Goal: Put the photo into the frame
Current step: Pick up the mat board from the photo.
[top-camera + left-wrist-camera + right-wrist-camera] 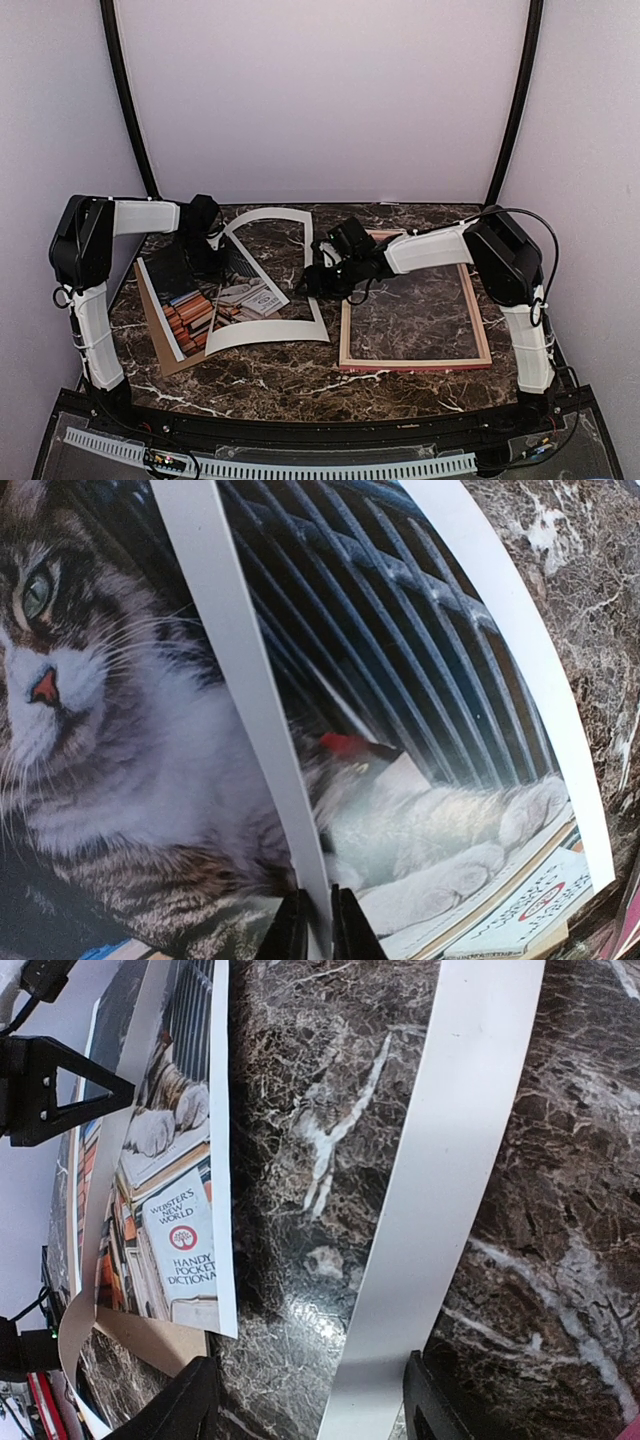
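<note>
The photo [195, 305] of a grey cat and books lies at the left on a brown backing board [170, 362]. A white mat [270, 332] with a cut-out window lies askew over the photo. In the left wrist view the cat print [100, 730] fills the picture, and my left gripper [320, 930] is shut on the mat's left strip [250, 710]. My right gripper [310, 1405] stands open astride the mat's right strip [450, 1160], which runs close to the right finger. The photo's book corner [180, 1230] shows to its left. The pink frame [477, 310] lies flat at the right, with marble showing through it.
The dark marble table [300, 385] carries everything. The backing board's corner [150, 1335] pokes out under the photo. A black rail [300, 430] runs along the near edge. Both arm bases stand at the near corners.
</note>
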Robot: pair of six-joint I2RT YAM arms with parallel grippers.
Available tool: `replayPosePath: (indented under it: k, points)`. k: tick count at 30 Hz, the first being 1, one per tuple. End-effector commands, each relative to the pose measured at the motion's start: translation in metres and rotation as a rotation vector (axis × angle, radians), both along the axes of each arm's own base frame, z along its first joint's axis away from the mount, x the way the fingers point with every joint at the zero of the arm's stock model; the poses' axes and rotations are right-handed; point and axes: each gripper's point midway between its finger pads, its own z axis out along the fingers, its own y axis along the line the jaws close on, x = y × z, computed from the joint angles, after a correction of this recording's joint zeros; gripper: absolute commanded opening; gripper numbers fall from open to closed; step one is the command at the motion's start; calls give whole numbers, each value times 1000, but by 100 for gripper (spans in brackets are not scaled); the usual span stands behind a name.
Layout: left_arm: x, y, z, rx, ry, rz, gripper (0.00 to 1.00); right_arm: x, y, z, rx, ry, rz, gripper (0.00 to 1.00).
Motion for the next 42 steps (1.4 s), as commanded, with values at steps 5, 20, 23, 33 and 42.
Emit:
replayPosePath:
  k: [5, 20, 23, 33, 42]
  points:
    - [-2, 6, 8, 53, 6, -11, 9, -10, -39, 5, -148, 59, -14, 68]
    - [6, 7, 28, 56, -44, 0, 4, 12, -70, 73, -89, -32, -73, 72]
    - [6, 7, 33, 49, -54, 7, 4, 10, -71, 76, -56, -20, -74, 72]
    - [4, 6, 41, 41, -71, 15, 4, 6, -54, 106, 114, -4, -49, 72]
    - [1, 2, 36, 45, -65, 7, 4, 8, -42, 137, 230, -17, -48, 70]
